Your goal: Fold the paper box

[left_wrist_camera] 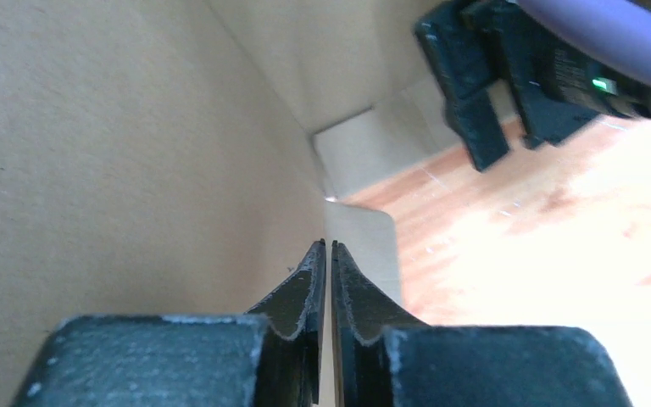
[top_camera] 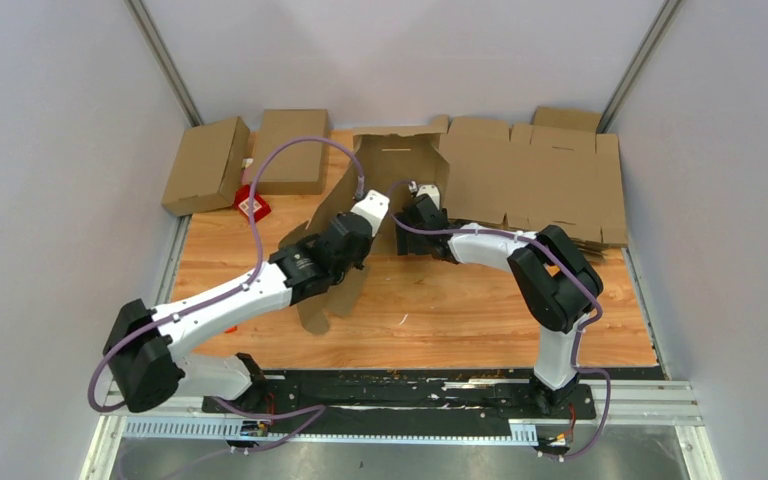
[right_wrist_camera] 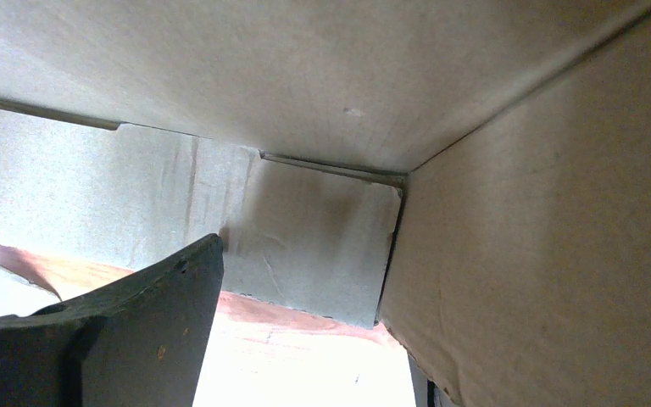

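The brown cardboard paper box stands half-erected towards the back of the wooden tabletop, near its middle. Its open side faces the arms, and a long side panel slants forward and down to the left.

The left gripper reaches in along that slanted panel. Its jaws are pressed almost together, with only a thin pale sliver between the tips (it looks like the cardboard behind showing through). The right gripper is pushed into the box's opening from the right. Its wrist camera sees cardboard walls above and beside it and one dark finger at the lower left. Its second finger is out of sight, so I cannot tell whether it holds anything.

Just right of the box, and touching it, lies a flat stack of unfolded brown cardboard blanks. At the back left sit two closed brown cardboard boxes, with a small red object beside them.
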You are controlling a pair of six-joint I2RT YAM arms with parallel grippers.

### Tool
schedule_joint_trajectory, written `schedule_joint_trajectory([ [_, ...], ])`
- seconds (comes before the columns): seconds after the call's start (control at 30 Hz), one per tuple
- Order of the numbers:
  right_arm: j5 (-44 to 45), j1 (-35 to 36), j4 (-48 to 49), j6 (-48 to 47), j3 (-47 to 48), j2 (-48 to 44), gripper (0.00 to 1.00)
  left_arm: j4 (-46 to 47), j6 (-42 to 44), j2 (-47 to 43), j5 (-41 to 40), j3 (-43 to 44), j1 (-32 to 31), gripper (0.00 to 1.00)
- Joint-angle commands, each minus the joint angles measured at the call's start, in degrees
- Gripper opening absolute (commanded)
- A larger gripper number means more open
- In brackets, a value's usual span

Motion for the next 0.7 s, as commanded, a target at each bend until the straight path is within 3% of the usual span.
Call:
schedule_joint_trajectory([
  [0.0,0.09,0.58,-5.07,-0.74,-1.06,-0.38,0.73,-0.65,-2.47,-7.34,15.65,0.38,-0.15,0.18],
  [0.1,1.16,0.55,-5.63,-1.21,-0.62,-0.57,0.73,-4.15,-5.98,-12.31,21.25,2.81,-0.47,0.34],
  [0.23,1.41,0.64,-5.92,-1.43,-0.34,-0.66,0.73,-11.41,-8.22,-18.92,21.14,5.43,-0.58,0.49],
  [0.4,2.12,0.94,-6.24,-1.68,0.00,-0.56,0.75,-20.58,-10.56,-24.06,20.97,9.70,-0.59,0.62],
  [0.5,2.97,1.20,-6.71,-2.15,0.38,-0.82,0.84,-25.32,-11.21,-25.92,20.82,11.53,-0.59,0.67],
  [0.67,2.91,1.27,-7.10,-2.42,0.79,-1.41,0.86,-30.11,-11.99,-30.04,16.49,11.37,-0.59,0.78],
])
